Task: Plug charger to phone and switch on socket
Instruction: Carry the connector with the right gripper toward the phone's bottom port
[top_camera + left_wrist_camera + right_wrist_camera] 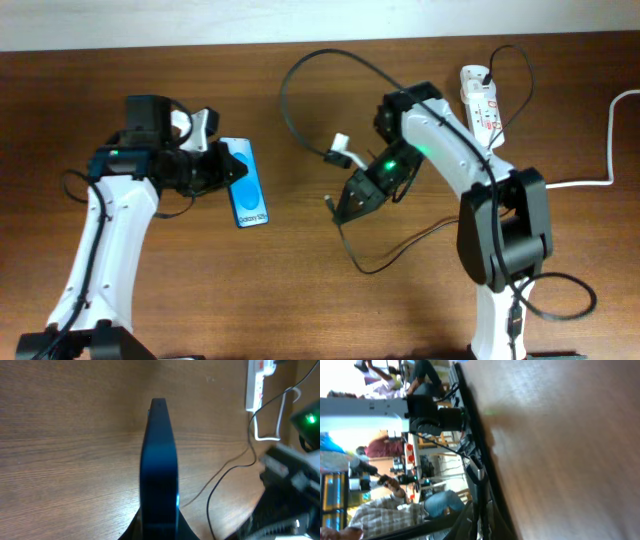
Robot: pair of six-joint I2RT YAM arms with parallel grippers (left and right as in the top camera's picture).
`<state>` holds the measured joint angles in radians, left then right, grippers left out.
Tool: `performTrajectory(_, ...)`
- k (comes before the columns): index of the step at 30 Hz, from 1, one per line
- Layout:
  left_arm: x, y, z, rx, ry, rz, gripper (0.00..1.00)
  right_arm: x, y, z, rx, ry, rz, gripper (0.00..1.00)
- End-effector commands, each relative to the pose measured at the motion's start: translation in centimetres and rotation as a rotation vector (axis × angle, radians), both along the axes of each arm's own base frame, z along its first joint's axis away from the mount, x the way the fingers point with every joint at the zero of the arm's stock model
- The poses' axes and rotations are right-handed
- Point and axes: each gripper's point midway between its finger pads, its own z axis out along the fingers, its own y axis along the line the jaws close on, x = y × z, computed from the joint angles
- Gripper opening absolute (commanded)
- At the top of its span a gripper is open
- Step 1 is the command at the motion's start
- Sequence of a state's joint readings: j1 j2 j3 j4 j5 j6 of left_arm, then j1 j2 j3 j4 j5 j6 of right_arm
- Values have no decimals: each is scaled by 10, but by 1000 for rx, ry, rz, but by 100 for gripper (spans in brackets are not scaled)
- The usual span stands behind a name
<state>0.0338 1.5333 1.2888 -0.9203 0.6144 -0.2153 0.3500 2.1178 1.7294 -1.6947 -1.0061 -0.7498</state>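
Observation:
The phone (246, 182), with its blue screen lit, is held off the table by my left gripper (226, 166), which is shut on its upper end. In the left wrist view the phone (159, 465) stands edge-on between the fingers (186, 532). My right gripper (343, 206) is shut on the charger (291, 118) close to its connector tip (330, 201), a short way right of the phone. The right wrist view shows the thin cable and its connector tip (476, 473) sticking out past the shut gripper (481, 522). The charger's plug end sits in the socket (484, 104) at the back right.
A thick white cord (590, 183) runs from the socket off to the right edge. The black cable loops widely across the table's middle (400, 255). A small white piece (339, 150) shows beside the right gripper. The left wrist view shows the socket (256, 382) far right.

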Motion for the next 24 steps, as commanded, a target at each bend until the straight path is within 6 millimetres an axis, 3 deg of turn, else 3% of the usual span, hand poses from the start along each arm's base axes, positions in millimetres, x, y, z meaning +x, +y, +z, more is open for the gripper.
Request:
performTrajectory(1,5,3,27,-95,-87,-41,0,-25,6,32,-57,-51,28,4)
performTrajectory(5,5,4,31,-126,-93,-41,0,-47,0,63,-141,-123,10,5)
performTrajectory(11,0,-9,43,-210,-125,-105,0,-93,-6,118,-89,-272,11,5)
performTrajectory(14,-2,-14,48,-249,-129,-121,0,-119,-12,129,-107,-287,-10,5)
performTrajectory(18,-4,-19,54,-295,-134,-141,0,-132,-16,99,-192,-292,-78,4)
performTrajectory(20,-6,-22,58,-321,-137,-152,0,-130,-14,60,-251,-296,-134,5)
performTrajectory(24,-7,-25,60,-336,-140,-165,0,-125,0,11,-240,-223,-204,4)
